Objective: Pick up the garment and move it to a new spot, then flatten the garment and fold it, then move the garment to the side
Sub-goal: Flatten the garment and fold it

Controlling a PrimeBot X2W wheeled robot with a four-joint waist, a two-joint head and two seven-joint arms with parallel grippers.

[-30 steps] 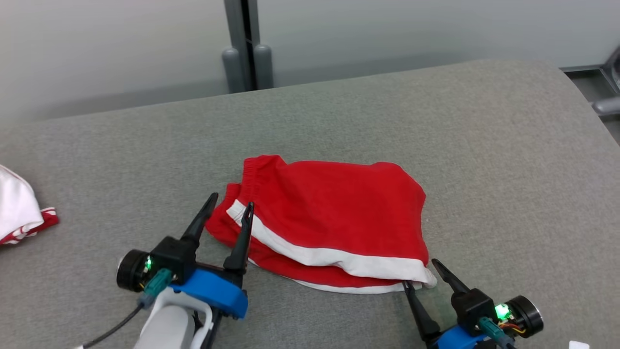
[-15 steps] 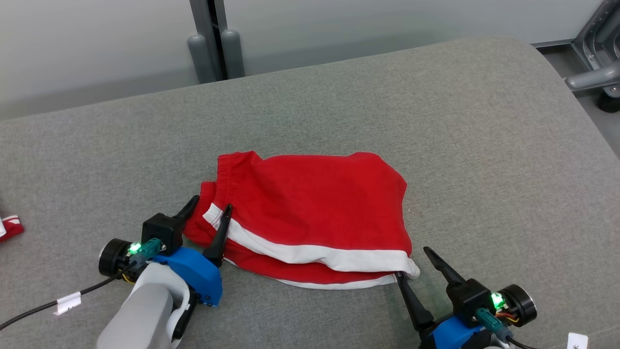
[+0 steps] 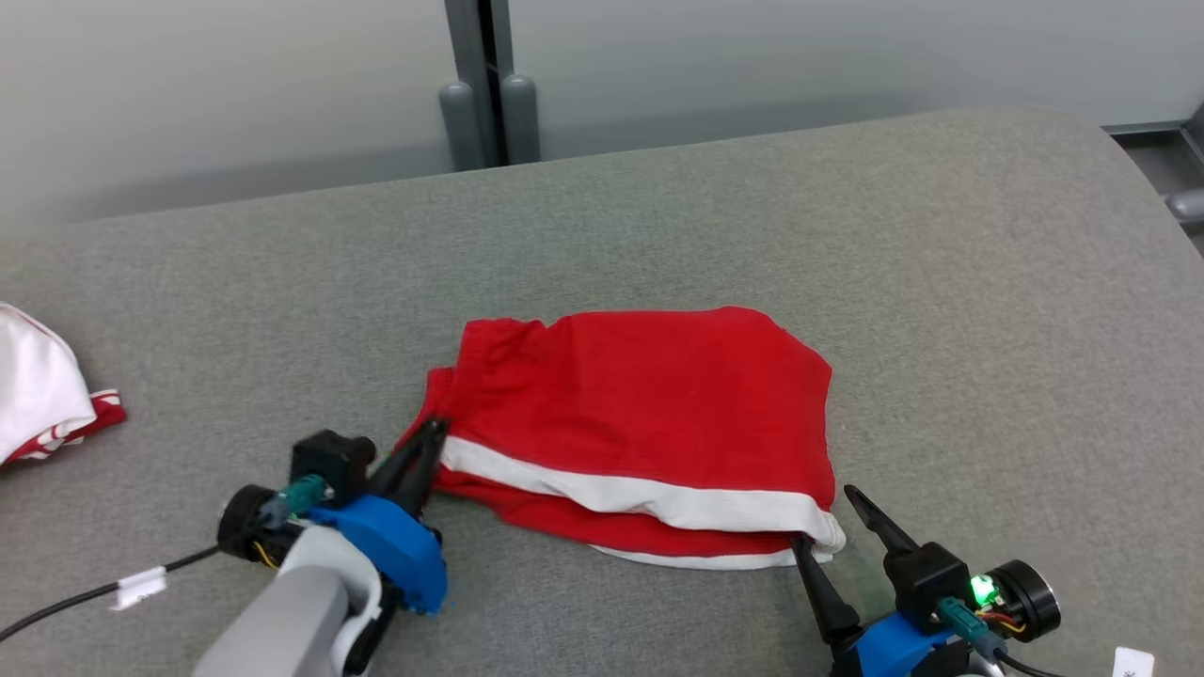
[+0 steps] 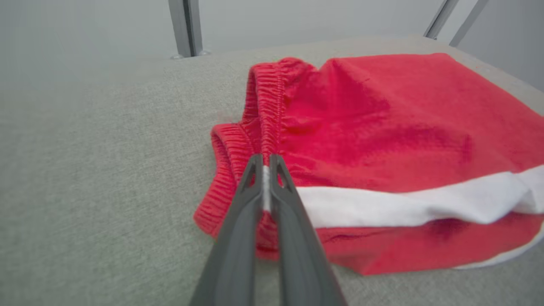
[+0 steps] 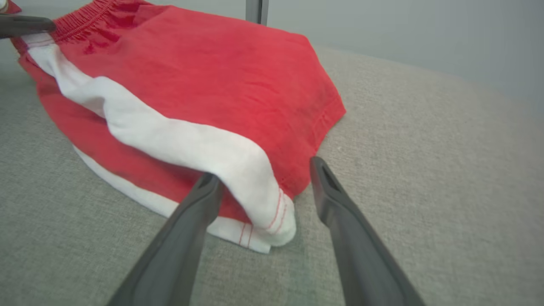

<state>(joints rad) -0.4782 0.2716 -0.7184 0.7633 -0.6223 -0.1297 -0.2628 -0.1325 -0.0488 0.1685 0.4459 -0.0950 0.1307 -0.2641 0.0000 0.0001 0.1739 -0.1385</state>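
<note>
garment (image 3: 649, 404): waistband edge pinched in left gripper (image 3: 435, 429); right gripper (image 3: 823, 514) wide astride hem corner (open cushion (image 3: 978, 282) beyond).

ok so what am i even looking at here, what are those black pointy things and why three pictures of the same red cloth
It is a two-armed robot folding clothes. The black pointed things are its pincers: each arm ends in two long fingers that close like tongs. The wide picture comes from a camera on its head, looking down at a grey padded surface. The other two come from cameras on its wrists, each looking along that arm's own fingers. The cloth is a pair of red shorts with a white stripe, lying folded over. The left gripper is shut, pinching the shorts at the waistband end. The right gripper is open, its fingers either side of the hem corner, not clamping it. Another white and red cloth lies far left.
</note>
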